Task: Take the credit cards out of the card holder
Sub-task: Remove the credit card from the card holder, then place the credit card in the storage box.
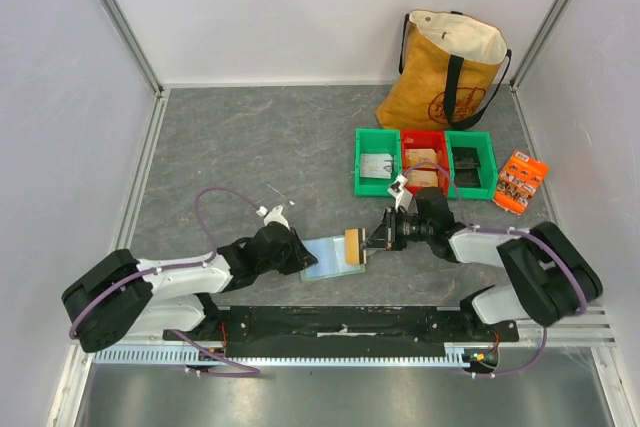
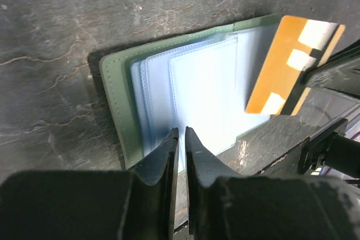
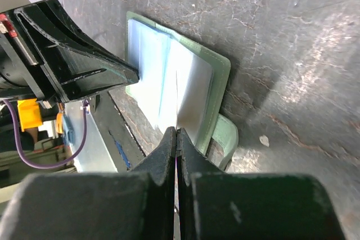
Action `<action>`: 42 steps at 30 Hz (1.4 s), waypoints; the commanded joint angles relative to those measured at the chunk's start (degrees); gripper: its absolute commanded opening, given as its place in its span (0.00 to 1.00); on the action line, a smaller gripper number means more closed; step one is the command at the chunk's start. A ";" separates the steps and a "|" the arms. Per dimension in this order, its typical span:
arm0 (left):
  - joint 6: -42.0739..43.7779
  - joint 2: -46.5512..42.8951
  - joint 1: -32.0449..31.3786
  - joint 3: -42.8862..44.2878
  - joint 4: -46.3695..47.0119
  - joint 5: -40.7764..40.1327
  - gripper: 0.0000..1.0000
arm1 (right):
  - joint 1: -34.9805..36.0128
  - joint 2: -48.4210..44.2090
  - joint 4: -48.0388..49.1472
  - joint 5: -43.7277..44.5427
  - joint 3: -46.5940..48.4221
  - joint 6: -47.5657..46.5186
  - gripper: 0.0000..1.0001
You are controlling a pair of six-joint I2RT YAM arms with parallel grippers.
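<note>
The card holder (image 1: pixel 328 259) lies open on the grey bench (image 1: pixel 250 137), just in front of the two arm bases and between the two tools. Its pale-green cover faces down and its light blue pocket pages face up.

The left tool (image 2: pixel 180 139) comes in from the left. Its fingers are drawn almost together, pinching the near edge of one of the blue pages and pressing the holder down.

The right tool (image 1: pixel 368 243) reaches in from the right with its fingers clamped tight on a tan-gold card (image 2: pixel 275 71). It holds the card by the middle of one long side, tilted over the holder's right edge. The card's far corner overlaps the right-hand page, and I cannot tell whether it is free of the pocket. From the right wrist the card shows only as a thin line between the closed fingers.

Well behind all this, toward the back right, a green bin (image 1: pixel 378 162), a red bin (image 1: pixel 424 162) and a second green bin (image 1: pixel 470 162) stand in a row. An orange packet (image 1: pixel 521 182) sits just beside them, and a yellow tote bag (image 1: pixel 445 72) stands against the back wall.
</note>
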 commanded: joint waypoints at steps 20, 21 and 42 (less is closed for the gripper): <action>52.46 -26.53 -8.94 22.33 -22.38 -14.75 0.85 | -3.21 -33.33 -35.06 5.12 15.65 1.94 0.00; 55.64 -25.82 -10.71 23.47 -22.11 -15.71 0.86 | -3.30 -33.69 -35.06 5.12 16.00 3.08 0.00; 111.03 -1.48 -38.06 21.90 19.28 -37.51 0.86 | -3.04 -38.44 -35.67 1.08 19.34 8.89 0.00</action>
